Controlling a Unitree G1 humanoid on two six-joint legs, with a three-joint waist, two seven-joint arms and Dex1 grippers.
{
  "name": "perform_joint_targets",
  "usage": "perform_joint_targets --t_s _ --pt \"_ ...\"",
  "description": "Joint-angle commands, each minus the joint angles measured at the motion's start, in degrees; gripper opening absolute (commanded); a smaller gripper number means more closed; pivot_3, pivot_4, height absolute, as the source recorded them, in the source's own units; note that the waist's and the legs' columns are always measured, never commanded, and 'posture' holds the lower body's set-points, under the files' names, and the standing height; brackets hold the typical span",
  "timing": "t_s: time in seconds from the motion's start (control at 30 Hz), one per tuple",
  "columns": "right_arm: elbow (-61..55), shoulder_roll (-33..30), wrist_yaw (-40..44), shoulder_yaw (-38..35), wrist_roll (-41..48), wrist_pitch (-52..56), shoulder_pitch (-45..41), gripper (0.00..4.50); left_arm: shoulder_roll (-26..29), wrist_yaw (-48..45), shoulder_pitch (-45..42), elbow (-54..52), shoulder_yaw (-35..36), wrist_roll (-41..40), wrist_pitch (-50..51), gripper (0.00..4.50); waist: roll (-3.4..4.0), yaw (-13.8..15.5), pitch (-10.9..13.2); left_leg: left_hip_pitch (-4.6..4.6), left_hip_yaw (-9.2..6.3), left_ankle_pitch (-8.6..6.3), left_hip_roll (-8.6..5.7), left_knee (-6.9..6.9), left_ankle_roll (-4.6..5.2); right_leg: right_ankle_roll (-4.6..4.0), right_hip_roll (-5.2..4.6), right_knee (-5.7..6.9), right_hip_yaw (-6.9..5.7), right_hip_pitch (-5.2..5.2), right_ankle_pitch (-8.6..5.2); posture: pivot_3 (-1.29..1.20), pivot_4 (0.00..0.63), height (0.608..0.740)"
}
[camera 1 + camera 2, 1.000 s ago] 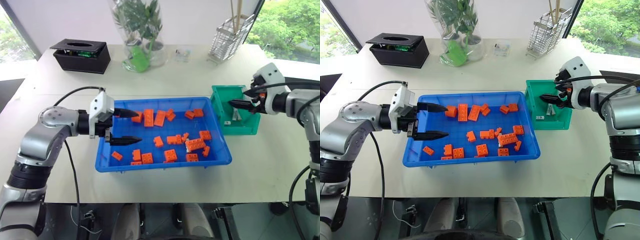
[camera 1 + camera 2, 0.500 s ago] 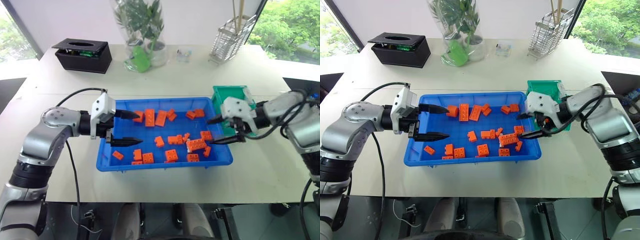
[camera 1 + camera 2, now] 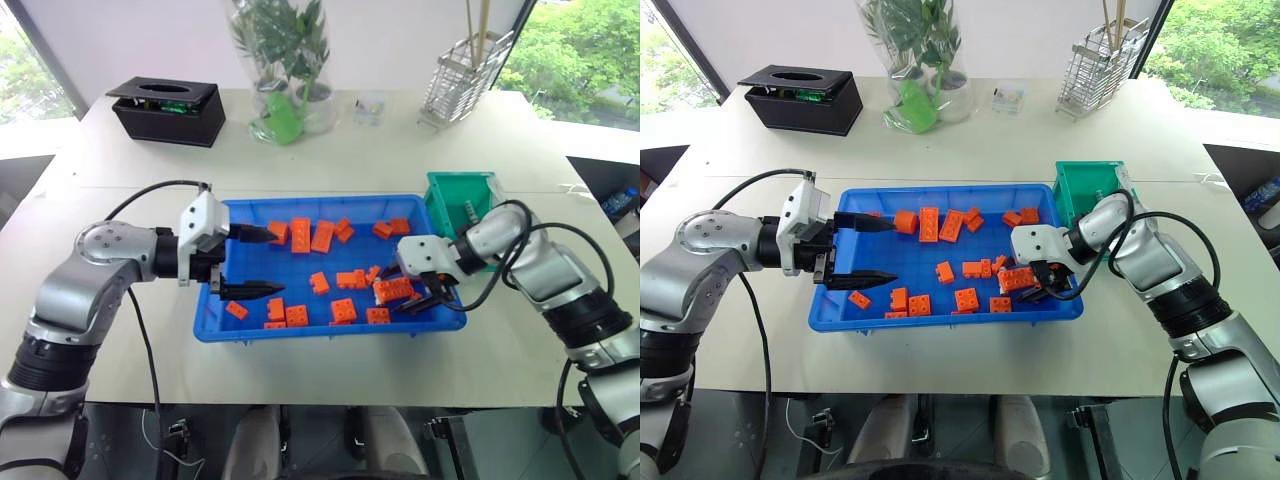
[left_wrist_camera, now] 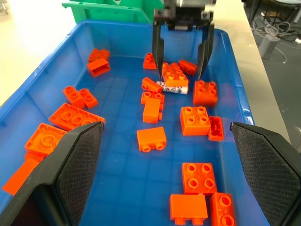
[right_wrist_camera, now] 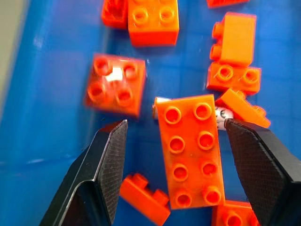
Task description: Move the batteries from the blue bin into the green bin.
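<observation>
Left gripper [image 3: 243,262] parked over blue bin's [image 3: 300,327] left end, fingers spread, empty. Right gripper [image 3: 1036,279] swung across from green bin [image 3: 440,192] into blue bin's right side, spread over long orange brick [image 5: 192,150] hiding a battery [image 4: 174,88]: likely next pick. Blue bin: scattered bricks. Green bin, just right: contents unclear.
</observation>
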Motion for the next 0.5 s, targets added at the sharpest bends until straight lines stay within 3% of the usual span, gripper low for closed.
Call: perform_joint_targets --t_s 0.03,0.07,0.17,0.33,0.5 --pt "0.3 0.0 0.3 -0.7 -0.9 -1.1 -1.0 2.86 0.8 0.3 0.1 -1.7 1.7 -0.8 0.0 4.5 0.0 0.0 0.0 0.0 0.0 0.0 0.0 0.0 0.0 0.0 0.0 0.0 0.0 0.0 0.0 0.0 0.15 0.736" --pt "0.3 0.0 0.5 -0.9 -0.9 -1.0 -1.0 2.57 0.8 0.3 0.0 -1.7 1.7 -0.9 0.0 4.5 0.0 0.0 0.0 0.0 0.0 0.0 0.0 0.0 0.0 0.01 0.0 0.0 0.0 0.0 0.0 0.0 0.15 0.736" --pt "-0.7 0.5 1.1 -1.8 0.1 0.5 -2.0 1.15 0.8 0.3 -0.2 -1.6 1.6 -0.8 -0.1 4.5 0.0 0.0 0.0 0.0 0.01 0.0 0.0 0.01 0.0 0.01 0.0 0.0 0.0 0.02 0.0 0.0 0.15 0.736" --pt "-3.8 6.5 0.2 -4.6 6.3 10.6 -7.5 1.11 0.4 0.1 -0.7 -1.1 1.1 -0.5 -0.5 4.5 0.01 -0.5 0.0 0.03 0.0 0.0 0.01 0.0 0.0 0.04 0.01 0.04 0.01 -0.01 0.03 0.0 0.15 0.736" --pt "-4.2 16.5 -6.8 -1.3 4.2 14.1 -11.3 1.11 -0.3 -0.1 -1.8 -0.2 0.4 -0.2 -1.0 4.5 0.0 -0.3 0.0 0.08 -0.07 0.01 0.06 -0.03 -0.02 0.1 0.13 0.15 -0.05 0.0 0.07 0.0 0.15 0.736"
